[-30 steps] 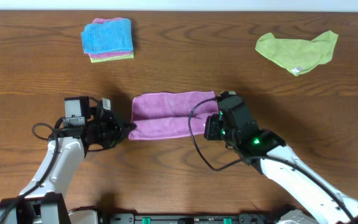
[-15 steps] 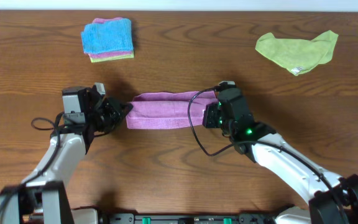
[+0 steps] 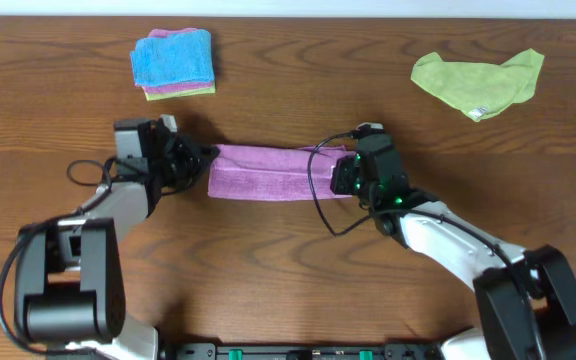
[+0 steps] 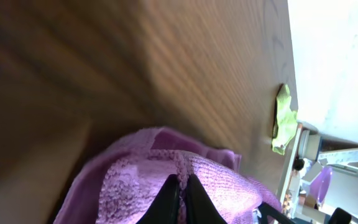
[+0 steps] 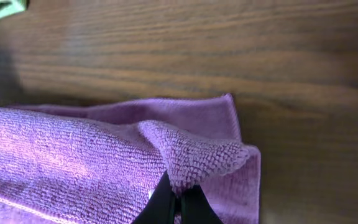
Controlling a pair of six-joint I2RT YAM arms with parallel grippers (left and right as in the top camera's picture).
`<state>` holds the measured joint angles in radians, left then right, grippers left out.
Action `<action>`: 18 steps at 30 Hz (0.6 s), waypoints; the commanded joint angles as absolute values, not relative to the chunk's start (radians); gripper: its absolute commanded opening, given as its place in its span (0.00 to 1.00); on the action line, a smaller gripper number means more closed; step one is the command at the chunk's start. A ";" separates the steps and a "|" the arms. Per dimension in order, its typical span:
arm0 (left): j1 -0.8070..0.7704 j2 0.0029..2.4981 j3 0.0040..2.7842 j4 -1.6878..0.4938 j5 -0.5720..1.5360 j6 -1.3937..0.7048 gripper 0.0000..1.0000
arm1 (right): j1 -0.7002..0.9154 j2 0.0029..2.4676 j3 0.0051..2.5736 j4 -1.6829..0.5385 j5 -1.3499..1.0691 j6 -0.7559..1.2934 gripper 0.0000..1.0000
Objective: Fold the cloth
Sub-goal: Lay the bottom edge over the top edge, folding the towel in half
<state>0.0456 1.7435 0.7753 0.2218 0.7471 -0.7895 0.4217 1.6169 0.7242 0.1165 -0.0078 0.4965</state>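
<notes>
Wooden table (image 3: 268, 290) carries the cloth (image 3: 268, 172) at its middle, folded into a long band. Soft, light and limp, it would likely sag unless taken by its corners. The left gripper (image 3: 207, 158) and right gripper (image 3: 345, 172) each pinch one end, fingers closed on fabric.

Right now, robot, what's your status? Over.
Both shut: left gripper on purple cloth left end, right gripper on right end. Cloth doubled into narrow strip. Green cloth, blue stack far off.
</notes>
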 commanded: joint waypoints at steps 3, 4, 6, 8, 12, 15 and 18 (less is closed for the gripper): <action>0.021 1.806 0.843 0.225 0.706 -0.789 0.06 | 0.383 1.644 0.728 0.136 0.027 0.455 0.01; 0.018 1.811 0.845 0.225 0.705 -0.789 0.06 | 0.378 1.651 0.728 0.142 0.027 0.451 0.01; 0.017 1.811 0.845 0.215 0.702 -0.788 0.06 | 0.369 1.660 0.728 0.149 0.027 0.447 0.01; 0.017 1.810 0.845 0.213 0.706 -0.788 0.06 | 0.364 1.671 0.729 0.157 0.026 0.447 0.01; 0.020 1.803 0.845 0.198 0.706 -0.785 0.06 | 0.360 1.686 0.734 0.163 0.026 0.444 0.01; 0.021 1.800 0.845 0.170 0.706 -0.777 0.06 | 0.360 1.687 0.734 0.162 0.026 0.428 0.01; 0.023 1.800 0.845 0.134 0.690 -0.748 0.06 | 0.360 1.687 0.734 0.164 0.026 0.420 0.01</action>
